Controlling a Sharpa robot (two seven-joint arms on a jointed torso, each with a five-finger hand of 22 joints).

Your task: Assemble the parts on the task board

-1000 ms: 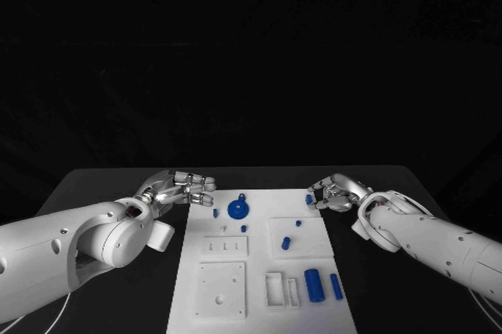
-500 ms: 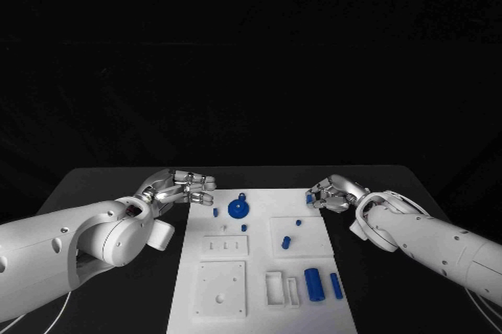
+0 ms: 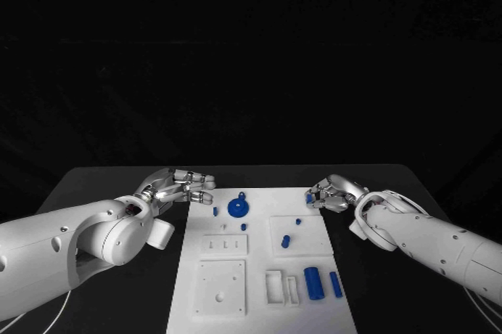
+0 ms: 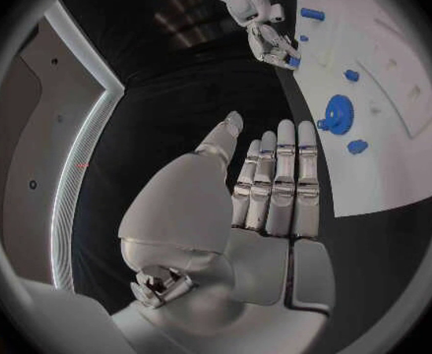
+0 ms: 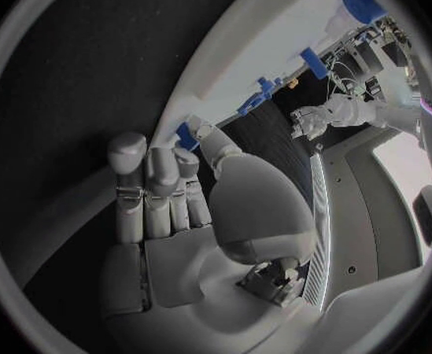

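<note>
The white task board lies in the middle of the black table. A blue gear stands at its far end, and small blue pegs stand farther in. A blue cylinder and a blue bar lie near the front right. My right hand hovers at the board's far right edge and pinches a small blue piece between thumb and finger; the right wrist view shows the piece at the fingertips. My left hand hangs just left of the board's far corner, fingers straight, holding nothing.
White blocks with holes and slots take up the board's near half. Black table shows on both sides of the board, under each arm. In the left wrist view the right hand is beyond the gear.
My right hand has edged slightly left, still at the board's far right edge with the blue piece. The left hand has barely moved.
</note>
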